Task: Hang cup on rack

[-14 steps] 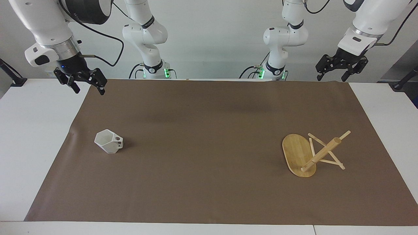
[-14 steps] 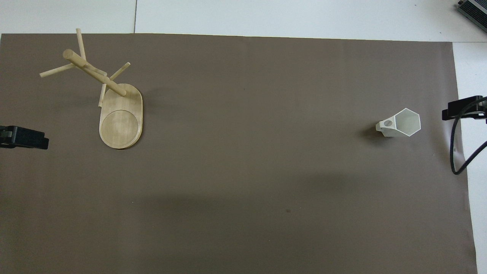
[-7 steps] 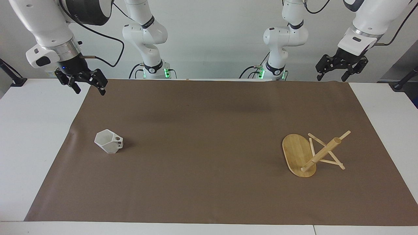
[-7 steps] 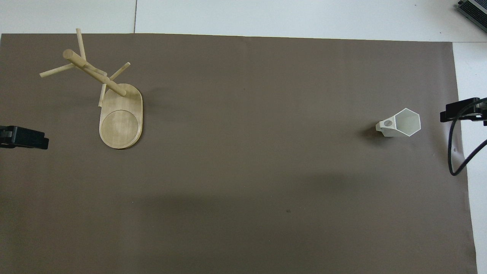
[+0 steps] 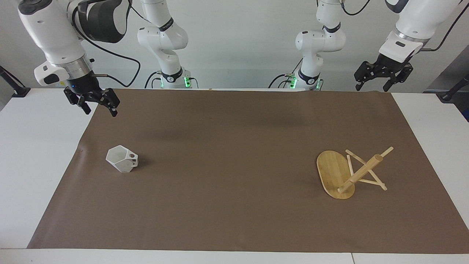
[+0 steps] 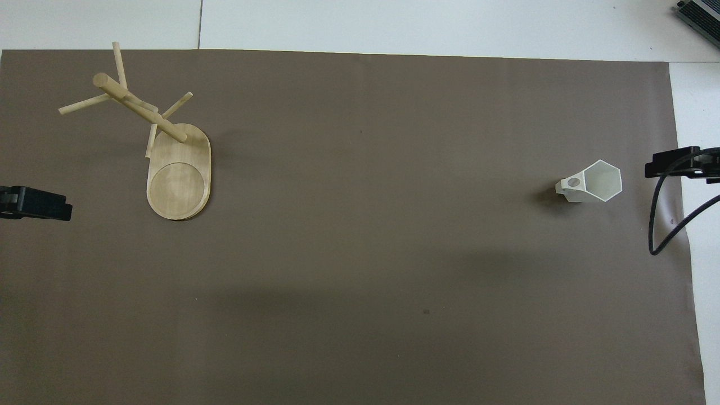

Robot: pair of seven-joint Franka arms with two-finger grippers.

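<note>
The right end effector [image 5: 98, 106] hangs in the air with its fingers spread apart and nothing between them, over the edge of the brown mat [image 5: 234, 146] at the right arm's end of the tabletop [image 5: 33, 146]; in the overhead view only its dark tip [image 6: 675, 167] shows at the frame's edge, with a black cable looping beneath it. Closest to this end effector is the cup [image 5: 122, 159], a small white mug with flat faceted sides, which stands upright on the mat farther from the robots than the spot below the fingers and apart from them, untouched. Its mouth faces up and its blocky handle, pierced by a round hole, points toward the left arm's end of the tabletop. The left end effector [image 5: 376, 86] waits in the air over the middle of the mat's side at its own end, fingers likewise spread and holding nothing. Nearest to it is the rack [image 5: 346, 174], a pale wooden mug tree standing on the mat with an oval base, a thick round pole and thin crossing pegs. Cup and rack are well apart, each near its own end of the mat.
</note>
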